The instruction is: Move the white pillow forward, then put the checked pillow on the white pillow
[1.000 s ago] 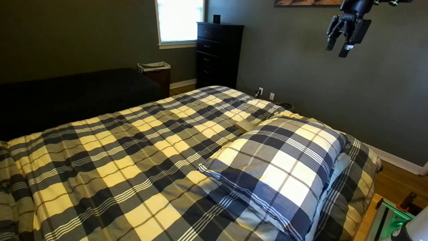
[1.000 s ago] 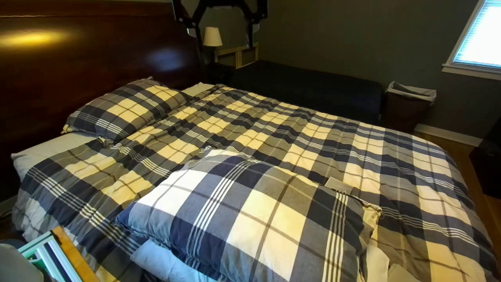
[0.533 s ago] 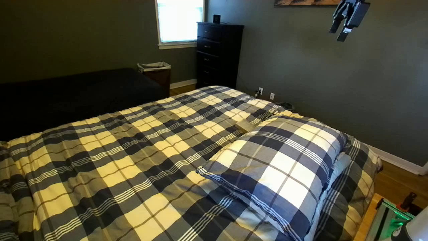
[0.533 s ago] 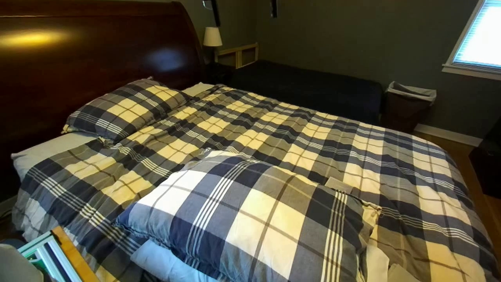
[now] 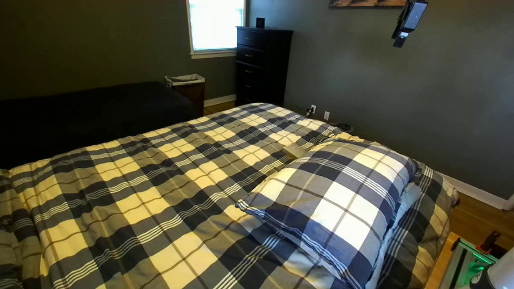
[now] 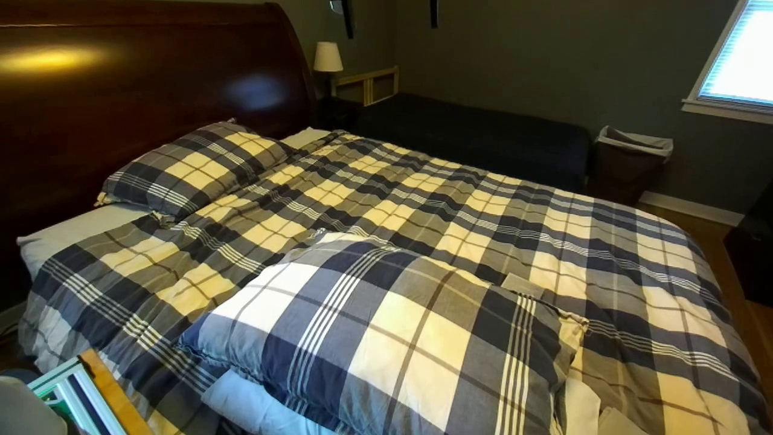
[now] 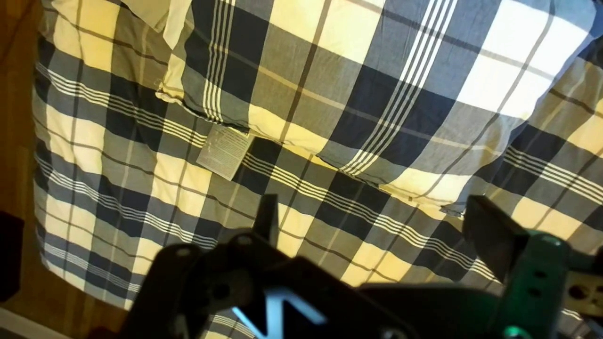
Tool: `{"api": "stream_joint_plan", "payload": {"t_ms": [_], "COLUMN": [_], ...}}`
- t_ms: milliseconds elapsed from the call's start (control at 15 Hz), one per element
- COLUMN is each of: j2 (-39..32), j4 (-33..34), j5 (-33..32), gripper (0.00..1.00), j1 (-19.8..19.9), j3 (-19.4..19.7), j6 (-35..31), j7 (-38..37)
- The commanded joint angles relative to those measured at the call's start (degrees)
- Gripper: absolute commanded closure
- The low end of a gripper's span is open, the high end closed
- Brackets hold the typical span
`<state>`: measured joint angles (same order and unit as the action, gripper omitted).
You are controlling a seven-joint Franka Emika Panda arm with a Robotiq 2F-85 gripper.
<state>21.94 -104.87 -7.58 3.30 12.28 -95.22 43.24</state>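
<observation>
The checked pillow [image 5: 333, 200] lies on top of the white pillow, near the bed's edge; it also shows in an exterior view [image 6: 386, 326] and the wrist view [image 7: 339, 89]. The white pillow is mostly hidden under it. Only a pale edge of the white pillow shows in both exterior views [image 5: 410, 196] [image 6: 256, 402]. My gripper [image 7: 371, 200] is open and empty, with its two fingers wide apart. It hangs high above the bed, apart from both pillows, at the top of both exterior views [image 5: 401, 34] [image 6: 391, 21].
A plaid bedspread [image 5: 160, 192] covers the bed. Another plaid pillow [image 6: 199, 169] lies by the wooden headboard [image 6: 151, 72]. A small pale card-like piece [image 7: 224, 151] lies beside the checked pillow. A dark dresser [image 5: 263, 64] and a hamper [image 5: 186, 90] stand beyond.
My gripper has risen away from the pillows, then shifted slightly sideways and turned, so its fingers overlap in an exterior view. The pillows stay in place, with at most a slight settling of the checked one.
</observation>
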Motion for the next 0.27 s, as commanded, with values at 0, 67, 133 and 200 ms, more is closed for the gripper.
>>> {"api": "stream_joint_plan", "payload": {"t_ms": [0,67,133,200], "j2": [-0.15,-0.16,-0.15,-0.16], "j4": [0.22,0.24,0.27,0.31], "j5": [0.02,0.02,0.02,0.02], "gripper": [0.00,0.00,0.00,0.00], "j1": [-0.02,-0.02,-0.02,-0.02], "j3": [-0.01,-0.01,-0.01,-0.01], "j6": [0.14,0.14,0.14,0.14], "j7": [-0.13,-0.19,-0.23,-0.26]}}
